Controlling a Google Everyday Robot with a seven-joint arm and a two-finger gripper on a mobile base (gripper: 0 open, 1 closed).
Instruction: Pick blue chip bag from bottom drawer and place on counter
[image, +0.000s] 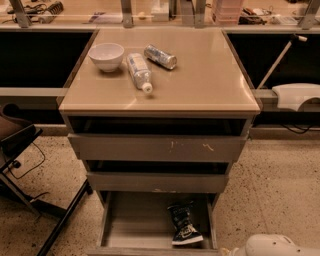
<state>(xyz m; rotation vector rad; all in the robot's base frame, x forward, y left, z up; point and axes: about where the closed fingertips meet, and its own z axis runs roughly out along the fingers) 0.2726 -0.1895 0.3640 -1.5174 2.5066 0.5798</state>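
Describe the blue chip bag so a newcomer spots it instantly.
The claw is out of view; a white robot part shows lower right. Find the grey three-drawer cabinet under the beige counter; its bottom drawer is pulled out at floor level. The blue chip bag lies on that drawer's floor by the right wall: dark, crumpled, alone there, unlike the bowl, bottle and can on top.
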